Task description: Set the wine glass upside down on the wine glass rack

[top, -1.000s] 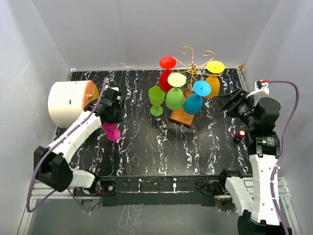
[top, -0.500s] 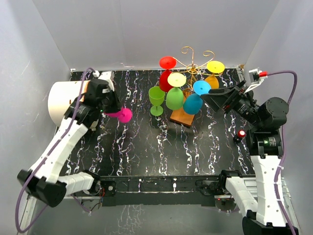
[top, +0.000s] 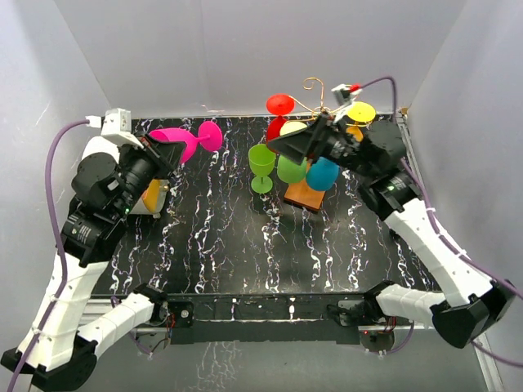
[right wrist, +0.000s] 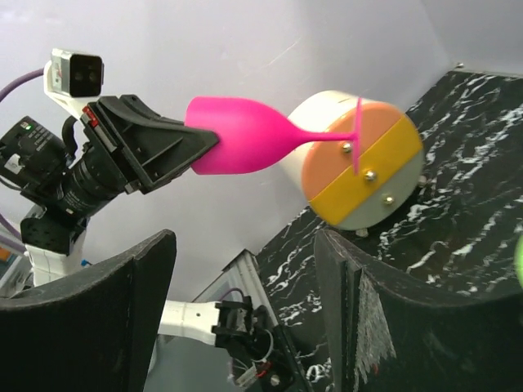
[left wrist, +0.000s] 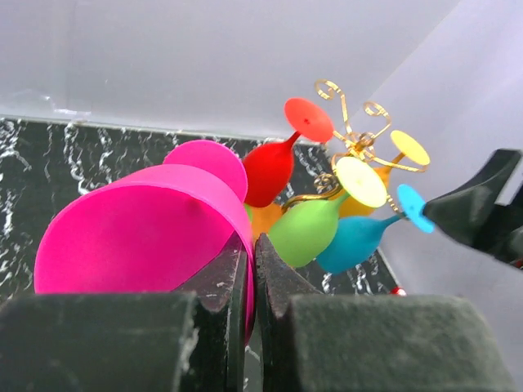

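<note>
My left gripper [top: 163, 152] is shut on the rim of a pink wine glass [top: 181, 142], held on its side high above the table, its foot [top: 211, 135] pointing right toward the wine glass rack [top: 324, 104]. The pink wine glass also shows in the left wrist view [left wrist: 147, 237] and the right wrist view [right wrist: 249, 135]. The gold wire rack on its orange-brown base [top: 304, 196] holds several upside-down coloured glasses. My right gripper [top: 288, 144] is open and empty, raised just left of the rack and facing the left arm.
A green wine glass [top: 261, 163] stands upright on the table left of the rack. A white cylinder with an orange end [top: 151, 196] lies at the left under my left arm. A small red object [left wrist: 398, 291] lies on the table at the right.
My left arm has lifted the pink glass up and back and turned it sideways. My right arm has swung up and left over the rack, open.
</note>
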